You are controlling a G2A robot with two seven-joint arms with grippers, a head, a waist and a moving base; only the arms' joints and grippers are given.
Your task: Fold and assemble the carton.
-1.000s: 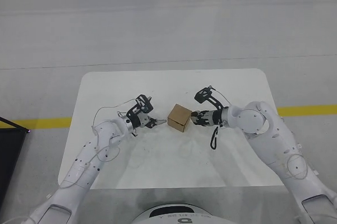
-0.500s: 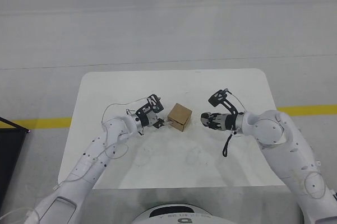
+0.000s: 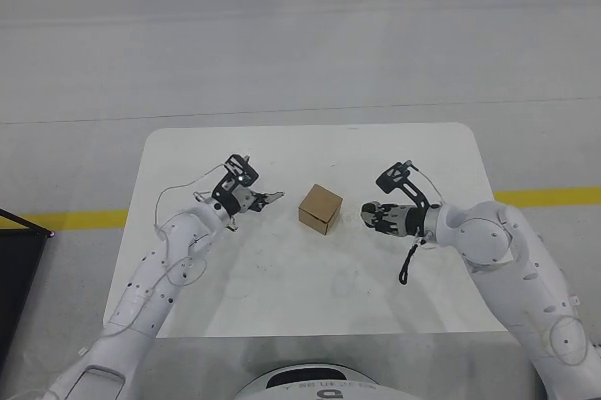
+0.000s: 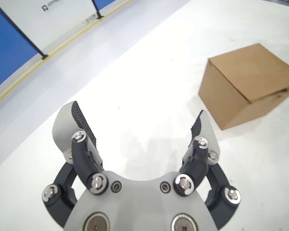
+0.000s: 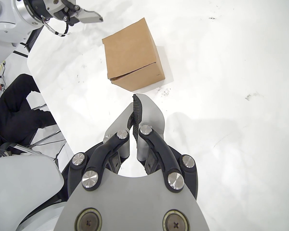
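Observation:
A small brown carton stands closed on the white table, near its middle. My left gripper hovers a short way off the carton's left side, open with nothing between its fingers. In the left wrist view the gripper faces bare table, and the carton stands apart from it. My right gripper stays a little off the carton's right side, shut and empty. The right wrist view has the shut gripper just short of the carton, with the left gripper beyond it.
The table's rounded edge runs close behind the left arm. A yellow floor line passes under the table. Blue panels stand far off across the floor.
The left gripper has pulled back from the carton's left side and up toward the table's far side. The right gripper withdrew from the carton to the right.

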